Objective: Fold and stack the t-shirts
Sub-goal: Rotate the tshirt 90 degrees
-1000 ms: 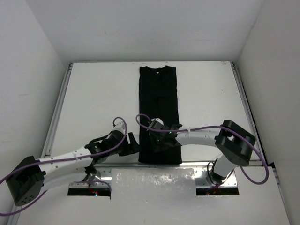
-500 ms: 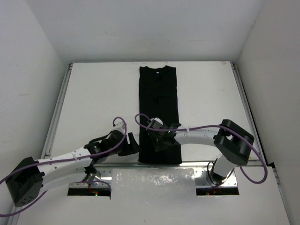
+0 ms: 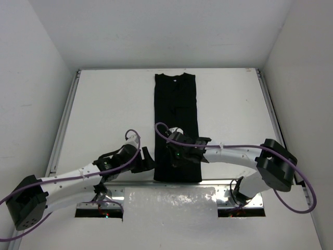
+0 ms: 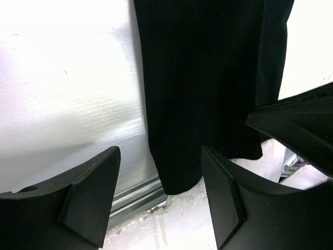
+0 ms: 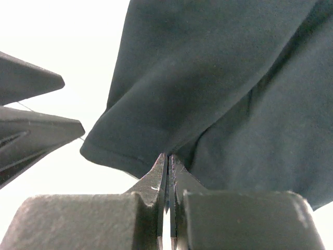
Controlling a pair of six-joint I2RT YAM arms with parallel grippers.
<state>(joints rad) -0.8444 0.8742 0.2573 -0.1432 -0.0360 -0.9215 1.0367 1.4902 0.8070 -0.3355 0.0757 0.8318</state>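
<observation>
Though the plain black cloth t-shirt (image 3: 176,104) lies folded lengthwise at centre frame, crosswise folding is left: right gripper (image 5: 167,156) clamps its hem, left gripper (image 4: 160,156) gapes.

Overhead looks down; both wrist views close on t-shirt (image 4: 208,78).

**Covered, cropped, washed out**

From above, the right arm (image 3: 229,153) covers part of the near end of the t-shirt (image 3: 176,99). The right jaws, black on black cloth, cannot be made out there. In the right wrist view the t-shirt runs off the top and right edges, and how much hem lies between the closed jaws is hidden. The left wrist view crops the t-shirt at the top, and the surface (image 4: 62,78) glares white.
</observation>
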